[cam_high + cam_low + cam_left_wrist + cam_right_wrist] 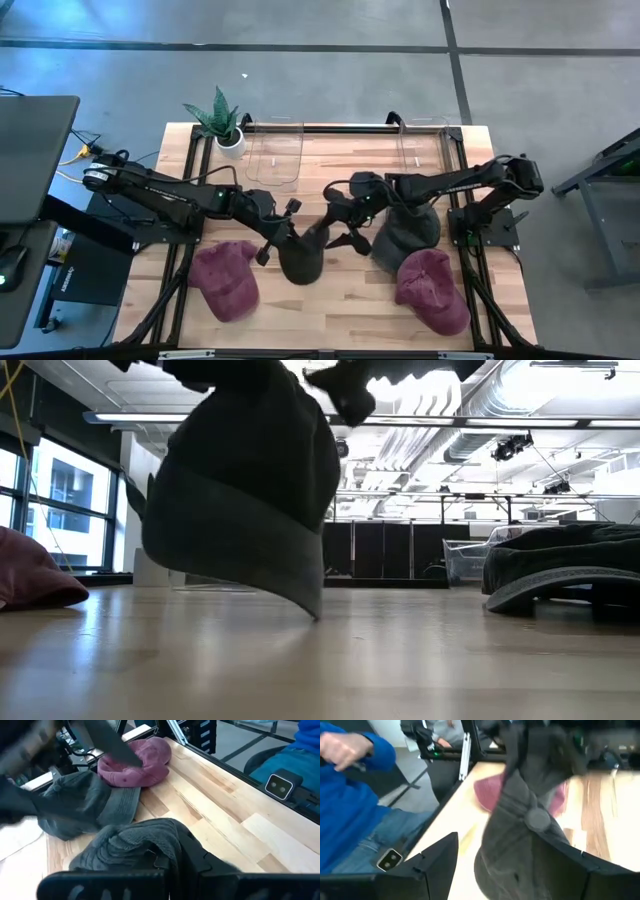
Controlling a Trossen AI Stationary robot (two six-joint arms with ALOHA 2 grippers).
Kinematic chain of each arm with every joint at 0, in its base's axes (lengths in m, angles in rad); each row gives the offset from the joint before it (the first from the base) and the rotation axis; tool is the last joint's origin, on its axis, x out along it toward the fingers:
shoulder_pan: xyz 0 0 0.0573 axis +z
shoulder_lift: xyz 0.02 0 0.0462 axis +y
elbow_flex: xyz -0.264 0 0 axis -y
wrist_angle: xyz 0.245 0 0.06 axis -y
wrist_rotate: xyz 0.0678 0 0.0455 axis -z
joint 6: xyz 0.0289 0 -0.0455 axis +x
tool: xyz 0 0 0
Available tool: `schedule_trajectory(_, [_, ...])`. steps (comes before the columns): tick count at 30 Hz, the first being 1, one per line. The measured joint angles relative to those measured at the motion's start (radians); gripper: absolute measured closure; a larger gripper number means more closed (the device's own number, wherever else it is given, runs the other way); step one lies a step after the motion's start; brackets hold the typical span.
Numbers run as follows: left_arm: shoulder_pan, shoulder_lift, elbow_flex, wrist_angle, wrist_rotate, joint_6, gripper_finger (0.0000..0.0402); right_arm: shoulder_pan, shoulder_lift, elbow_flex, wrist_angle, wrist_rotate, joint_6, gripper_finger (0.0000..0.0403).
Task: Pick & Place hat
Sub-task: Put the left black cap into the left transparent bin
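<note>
Left end effector [272,238]: its fingers are pinching together on the crown of the dark hat [303,255], taking the hat's weight so it can be carried.
Right end effector [340,222]: its fingers are standing apart just beside the same hat, gripping nothing; judged, it is giving the hat over to the left arm.
Dark hat: it is hanging mid-desk between the 2 end effectors; in the low view its lowest edge [318,612] is touching or almost touching the desk [340,300], and which one cannot be told.
Why held so: the cloth is limp, so a pinch at the top is letting it drape and keeping the brim clear of the fingers.
Other hats: 1 grey hat [405,232] is lying under the right arm, 2 maroon hats [228,282] [432,290] are resting near the front corners, all apart from the carried one.
Bins: 2 clear bins [275,155] [418,145] are sitting at the far edge beside a plant [222,120]; judged, 1 is the likely drop spot.
Person: someone in blue [355,815] is sitting beside the desk, well clear.
Risk: a thin pinch on soft fabric may be slipping once the arm swings.
</note>
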Motion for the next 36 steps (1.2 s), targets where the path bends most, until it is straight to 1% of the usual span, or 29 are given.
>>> schedule_trajectory(4, [0.000,0.000,0.021,-0.041,-0.001,0.000,0.0393,0.004,0.023,0.000,-0.004,0.023,-0.044,0.0159])
schedule_trajectory(8, [0.000,0.000,0.025,-0.067,0.008,-0.004,0.0393,-0.003,0.003,0.011,-0.008,0.029,-0.053,0.0161])
schedule_trajectory(13, [0.000,0.000,0.025,-0.061,0.056,-0.012,0.0393,-0.043,-0.008,0.028,-0.002,0.037,-0.045,0.0141])
schedule_trajectory(15, [0.000,0.000,0.025,-0.059,0.066,-0.011,0.0393,-0.062,0.005,0.024,-0.009,0.022,-0.057,0.0130])
schedule_trajectory(18, [0.000,0.000,0.025,-0.060,0.066,-0.003,0.0392,-0.084,0.047,0.024,0.013,-0.071,-0.095,0.0117])
schedule_trajectory(21, [0.000,0.000,0.025,-0.061,0.065,-0.002,0.0392,-0.095,0.115,0.024,0.053,-0.206,-0.110,0.0115])
schedule_trajectory(24, [0.000,0.000,0.025,-0.069,0.065,-0.001,0.0392,-0.101,0.181,0.023,0.081,-0.343,-0.098,0.0120])
schedule_trajectory(29, [0.000,0.000,0.025,-0.100,0.074,-0.001,0.0392,-0.100,0.214,0.023,0.066,-0.497,-0.067,0.0140])
schedule_trajectory(31, [0.000,-0.001,0.025,-0.122,0.074,-0.003,0.0392,-0.093,0.206,0.023,0.056,-0.534,-0.066,0.0154])
schedule_trajectory(33, [0.000,-0.005,0.025,-0.144,0.081,-0.008,0.0392,-0.083,0.182,0.023,0.040,-0.544,-0.058,0.0175])
schedule_trajectory(36, [0.000,-0.006,0.026,-0.180,0.110,-0.022,0.0392,-0.065,0.152,0.023,0.037,-0.524,-0.040,0.0224])
